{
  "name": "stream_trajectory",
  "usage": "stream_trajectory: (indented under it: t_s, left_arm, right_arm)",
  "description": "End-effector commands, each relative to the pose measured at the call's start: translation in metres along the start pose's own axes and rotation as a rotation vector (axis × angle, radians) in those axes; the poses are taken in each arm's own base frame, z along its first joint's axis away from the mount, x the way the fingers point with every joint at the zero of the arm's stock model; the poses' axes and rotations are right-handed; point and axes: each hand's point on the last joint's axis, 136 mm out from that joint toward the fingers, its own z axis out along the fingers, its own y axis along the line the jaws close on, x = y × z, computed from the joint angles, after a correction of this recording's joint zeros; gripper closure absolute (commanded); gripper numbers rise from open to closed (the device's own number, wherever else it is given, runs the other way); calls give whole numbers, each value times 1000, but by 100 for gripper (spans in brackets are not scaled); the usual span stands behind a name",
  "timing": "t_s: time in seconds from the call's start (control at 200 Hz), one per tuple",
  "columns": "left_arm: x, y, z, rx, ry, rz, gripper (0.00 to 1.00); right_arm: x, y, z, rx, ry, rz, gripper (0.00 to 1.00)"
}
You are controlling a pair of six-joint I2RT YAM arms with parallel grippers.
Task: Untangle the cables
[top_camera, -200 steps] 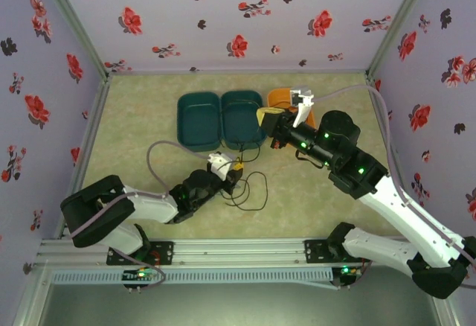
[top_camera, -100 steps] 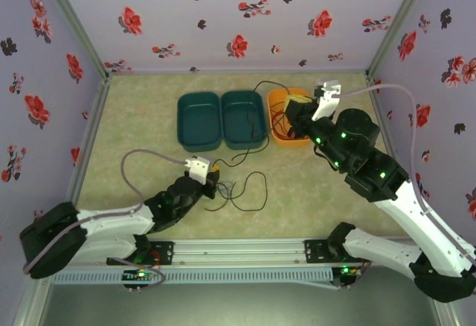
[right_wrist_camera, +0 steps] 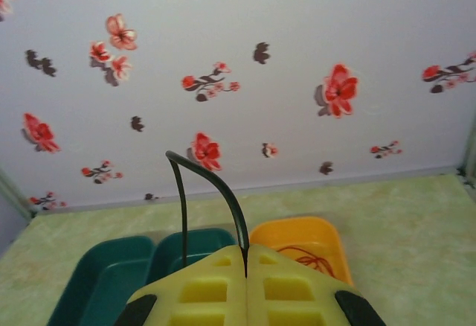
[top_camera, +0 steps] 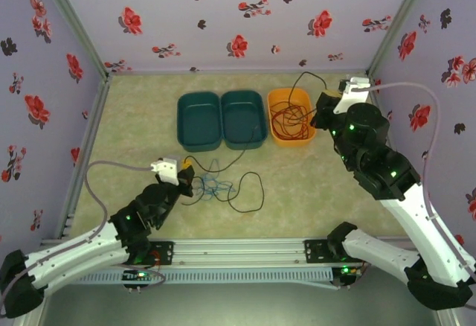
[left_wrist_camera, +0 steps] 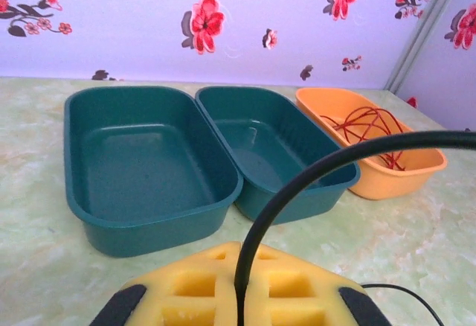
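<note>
Broadly, the table (top_camera: 134, 117) under me is a flat sheet of pale green marbling, walled by flowered panels. On it stand two deep teal tubs (left_wrist_camera: 149, 229) of smooth, round-cornered plastic, side by side and touching. Just beside them is an orange tub (left_wrist_camera: 394, 184) of the same shape, with the red cable (left_wrist_camera: 364, 121) coiled inside. The other cables lie near my left gripper (left_wrist_camera: 239, 300): slack black loops, and a blue cable (top_camera: 216, 187) bunched in a small snarl against them.

Both pairs of my jaws are pressed together on soft yellow waffle-cut pads. The left pinches a thin, glossy black cable (left_wrist_camera: 297, 182) low over the table. My right gripper (right_wrist_camera: 245, 259), up beside the orange tub, pinches a black strand (right_wrist_camera: 183, 207) that arches stiffly. I cannot tell whether they are one wire.

If they are, pulling apart could cinch the blue snarl tighter, or drag the red coil from its tub. The slick sheath might also slide out of the foam.
</note>
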Motion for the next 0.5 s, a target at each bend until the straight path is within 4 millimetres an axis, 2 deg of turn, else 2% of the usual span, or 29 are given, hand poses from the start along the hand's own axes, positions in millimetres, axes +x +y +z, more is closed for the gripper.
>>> stream_trajectory:
  t_s: [0.0,0.12,0.195,0.205,0.35,0.495]
  left_arm:
    - [-6,14,-6,-62,1,23,100]
    - [-17,19,-11,-87,-13,29,100]
    - [-20,22,-13,-102,-14,41,100]
    - [-30,20,-14,-98,-30,31,100]
    - [-59,21,-18,-128,-62,24,98]
    - [-84,18,-20,-146,-59,28,97]
  right_arm:
    - [-8,-18,-4,74,-10,21,100]
    - [-6,-25,-4,100,-1,18,100]
    - [-2,-23,-2,83,13,17,100]
    - [-2,-22,-1,80,15,18,100]
    - [7,-4,7,-5,62,30,100]
    - [24,21,27,-103,130,52,100]
